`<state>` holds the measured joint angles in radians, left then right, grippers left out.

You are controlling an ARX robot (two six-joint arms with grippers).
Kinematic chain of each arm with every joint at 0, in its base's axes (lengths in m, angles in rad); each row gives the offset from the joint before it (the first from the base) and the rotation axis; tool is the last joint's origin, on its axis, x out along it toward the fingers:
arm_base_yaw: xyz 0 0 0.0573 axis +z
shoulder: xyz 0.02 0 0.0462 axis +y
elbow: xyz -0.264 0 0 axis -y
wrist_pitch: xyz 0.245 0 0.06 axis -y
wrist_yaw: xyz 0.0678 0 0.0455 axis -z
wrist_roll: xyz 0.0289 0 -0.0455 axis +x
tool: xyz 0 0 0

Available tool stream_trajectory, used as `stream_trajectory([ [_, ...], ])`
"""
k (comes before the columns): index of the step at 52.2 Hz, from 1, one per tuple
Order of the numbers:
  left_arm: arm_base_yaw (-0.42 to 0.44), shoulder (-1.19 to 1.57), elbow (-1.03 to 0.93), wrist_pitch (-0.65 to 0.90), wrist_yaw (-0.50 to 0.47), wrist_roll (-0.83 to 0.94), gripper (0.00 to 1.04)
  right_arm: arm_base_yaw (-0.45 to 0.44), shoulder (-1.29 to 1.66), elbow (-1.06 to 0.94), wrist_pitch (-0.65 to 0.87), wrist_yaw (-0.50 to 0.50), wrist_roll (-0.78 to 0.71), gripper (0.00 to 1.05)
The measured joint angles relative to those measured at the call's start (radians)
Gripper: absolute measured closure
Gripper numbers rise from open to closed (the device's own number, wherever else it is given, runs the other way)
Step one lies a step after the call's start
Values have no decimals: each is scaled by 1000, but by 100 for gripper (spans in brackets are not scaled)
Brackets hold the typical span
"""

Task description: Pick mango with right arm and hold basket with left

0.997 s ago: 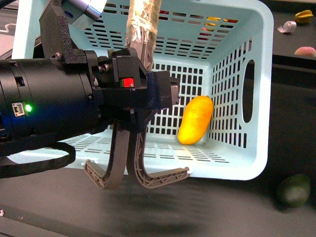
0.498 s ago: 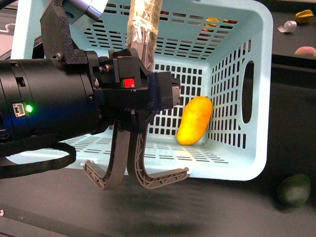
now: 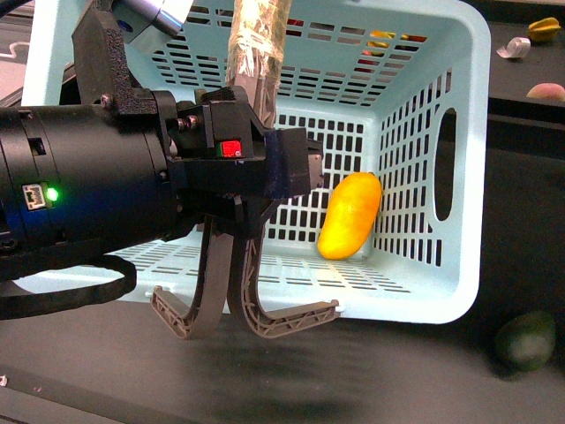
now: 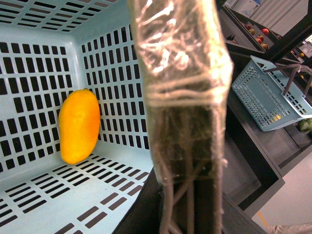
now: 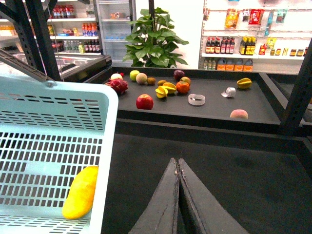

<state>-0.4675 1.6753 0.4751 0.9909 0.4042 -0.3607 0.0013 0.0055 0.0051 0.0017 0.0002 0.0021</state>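
The yellow-orange mango (image 3: 350, 215) lies inside the turquoise basket (image 3: 397, 305), leaning against its right wall. The left wrist view has the mango (image 4: 79, 125) on the slotted floor near a corner of the basket (image 4: 29, 73). My left gripper (image 3: 256, 115) is shut on the tape-wrapped basket handle (image 3: 256, 44), which fills the left wrist view as the handle (image 4: 180, 73) running down into the gripper (image 4: 187, 214). My right gripper (image 5: 178, 163) is shut and empty, over the dark tabletop outside the basket (image 5: 48, 92). The mango (image 5: 80, 192) is beyond the basket's wall from it.
A dark green fruit (image 3: 524, 340) lies on the table right of the basket. A raised dark shelf behind holds loose fruit, among them a red apple (image 5: 145, 101) and a peach (image 5: 238, 114). A second turquoise basket (image 4: 270, 95) sits on a far counter.
Almost nothing: basket and mango shifted by a few pixels and came back. The left gripper keeps its hold on the handle.
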Motion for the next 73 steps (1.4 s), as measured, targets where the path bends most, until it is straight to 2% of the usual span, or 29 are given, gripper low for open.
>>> stream_trajectory([
  [9,0,0,0,0,0,0,96,0,0,0,0,0,-1,102],
  [11,0,0,0,0,0,0,96,0,0,0,0,0,-2,98],
  [27,0,0,0,0,0,0,96,0,0,0,0,0,-2,50],
  [33,15,62,4,120,108,89,96,0,0,0,0,0,-2,33],
  [37,18,117,41,161,92,176,96,0,-1,0,0,0,-2,20],
  [42,29,154,110,179,56,175,96,0,-1,0,0,-2,-2,7],
  [54,77,231,300,129,-133,-47,96,0,-1,0,0,-1,-1,8],
  [61,133,282,423,31,-340,-248,96,0,-1,0,0,-1,-1,8],
  [64,148,296,450,1,-400,-303,96,0,-1,0,0,-1,-1,8],
  [73,164,322,509,-99,-515,-430,96,0,-1,0,0,-1,-1,8],
])
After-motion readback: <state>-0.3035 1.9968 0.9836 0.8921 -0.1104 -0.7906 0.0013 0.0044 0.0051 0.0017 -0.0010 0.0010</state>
